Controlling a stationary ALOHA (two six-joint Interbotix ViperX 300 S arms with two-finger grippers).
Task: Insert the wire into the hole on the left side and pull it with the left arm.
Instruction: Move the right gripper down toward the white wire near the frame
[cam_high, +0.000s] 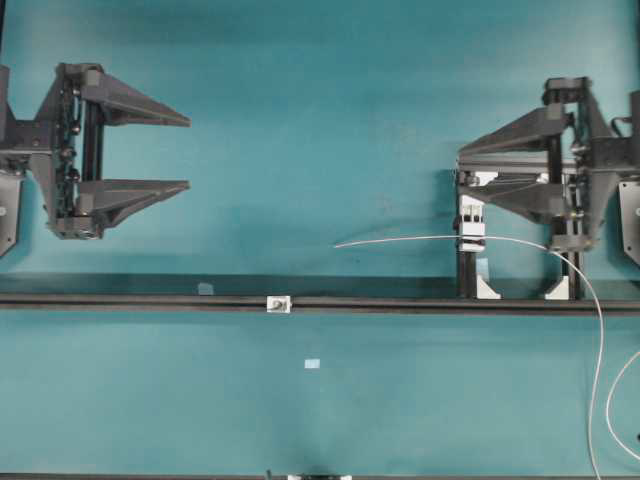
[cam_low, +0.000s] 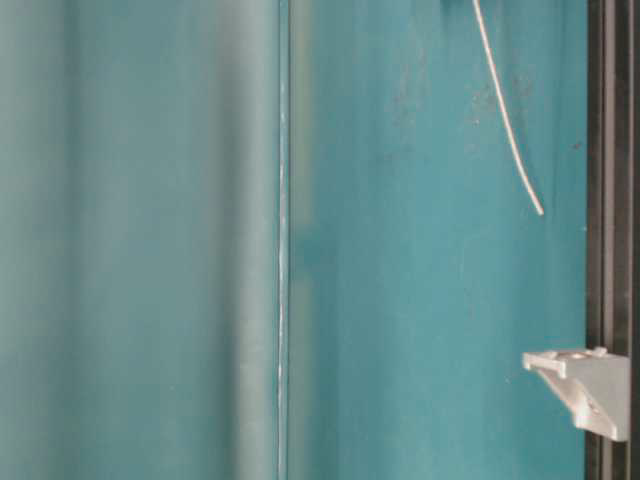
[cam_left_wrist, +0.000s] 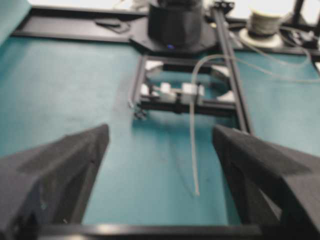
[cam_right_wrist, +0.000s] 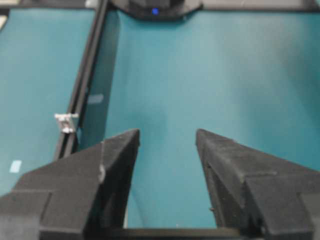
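Overhead view: left gripper (cam_high: 188, 154) sits at 9 o'clock, fingers wide apart, nothing between them. Right gripper (cam_high: 460, 170) sits at 3 o'clock, fingers moderately apart and empty

The wire (cam_high: 440, 239) passes through the white clamp (cam_high: 471, 228) at 3 o'clock; its free end points toward centre and hangs above the mat, well apart from both grippers. The rest trails down toward 5 o'clock. The left wrist view shows the same free end (cam_left_wrist: 194, 165) ahead, between the spread fingers but far off

The hole (cam_high: 279, 303) is in a small white block on the black rail (cam_high: 400, 302), just below centre, at about 7 to 8 o'clock from the wire tip. The right wrist view has the block (cam_right_wrist: 65, 121) at 9 o'clock

Judgement: no step begun; first job is for the right gripper to take the wire. To do it well, grip close behind the free end so the short stub stays stiff, line the tip square with the hole, feed slowly. Left gripper should wait on the far side of the block and close only once the tip shows through. A grip too far back would likely let the tip droop and miss
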